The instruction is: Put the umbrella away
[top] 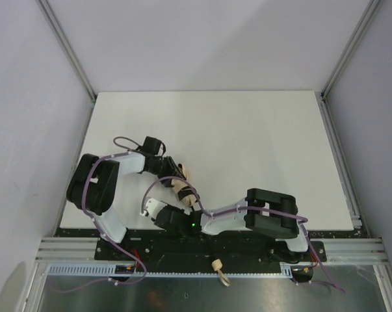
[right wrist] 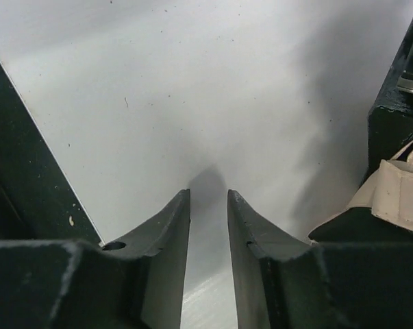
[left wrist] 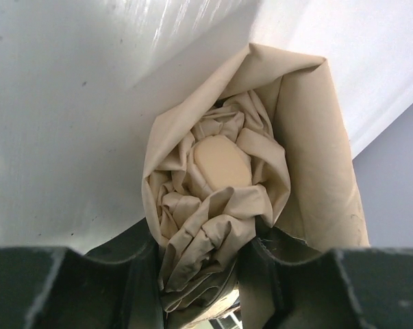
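Top external view: the white worktop [top: 248, 143] carries the folded tan umbrella [top: 184, 188], lying slantwise between the two wrists. In the left wrist view the left gripper [left wrist: 203, 240] is clamped on it. Its fingers [left wrist: 117, 274] pinch the bunched canopy from both sides, and the rest of the bundle stands out past the fingertips. The right gripper [right wrist: 208, 199] is just beside it and empty, its fingers [right wrist: 168, 240] a narrow gap apart over bare worktop. A tan band of the umbrella shows off to their right.

The step in hand looks like gathering the canopy tight enough to stow, with the right arm free to take a fresh hold. The left grip is on soft cloth, which can slide or pull out in a single layer, so it must be kept firm. The right fingers should spread wider than the bundle, come in from the side, and close across the whole roll beyond the left fingertips, not on one loose flap.

Beyond the left fingertips an outer layer of tan cloth [left wrist: 316, 137] curls round the crumpled folds like the mouth of a sleeve. A smooth pale end cap [left wrist: 220, 164] sits in the middle. I cannot tell whether that layer is a separate cover or the canopy's own panel. A pale knob [top: 216, 264] with a loop strap lies in front of the right arm, which hides any link to the bundle.
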{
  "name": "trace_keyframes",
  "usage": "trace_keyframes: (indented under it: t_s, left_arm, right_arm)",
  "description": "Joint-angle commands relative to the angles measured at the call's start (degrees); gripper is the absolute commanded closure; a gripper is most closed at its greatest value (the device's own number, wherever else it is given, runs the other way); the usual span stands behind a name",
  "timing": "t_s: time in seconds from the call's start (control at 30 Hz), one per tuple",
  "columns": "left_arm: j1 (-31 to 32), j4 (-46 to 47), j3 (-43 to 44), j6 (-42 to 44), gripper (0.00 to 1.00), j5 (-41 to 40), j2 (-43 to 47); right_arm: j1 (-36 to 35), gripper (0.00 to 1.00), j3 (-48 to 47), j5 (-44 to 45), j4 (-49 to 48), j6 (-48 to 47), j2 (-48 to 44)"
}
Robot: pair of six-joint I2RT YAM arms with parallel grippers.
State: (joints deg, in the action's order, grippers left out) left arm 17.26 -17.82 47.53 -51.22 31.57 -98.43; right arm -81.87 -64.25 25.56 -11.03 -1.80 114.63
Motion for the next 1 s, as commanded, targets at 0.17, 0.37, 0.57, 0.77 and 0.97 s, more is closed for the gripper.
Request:
trace_keyframes:
  t_s: [0.17,0.37,0.57,0.77,0.97]
  left_arm:
    - [-0.05,-2.12,1.17,2.92,1.00,-13.84,-0.59]
    - [-0.10,1.16,3.85,9.83,1.00,-17.04,9.33]
    - [-0.09,6.25,8.61,18.15,1.00,-20.92,24.00]
    - [0.43,17.80,13.75,28.17,1.00,-24.28,33.22]
    - [4.49,45.31,4.98,42.15,1.00,-28.22,40.69]
  right_arm:
    - [2.75,0.58,0.35,-8.58,16.67,0.38,-9.83]
    - [4.39,0.38,-0.01,-21.92,15.78,10.43,-34.14]
    - [15.23,0.30,-0.03,-21.72,26.05,17.70,-50.47]
    - [32.03,0.27,0.63,-23.96,35.79,20.42,-56.26]
    - [38.09,0.27,1.75,-29.60,36.64,20.58,-57.74]
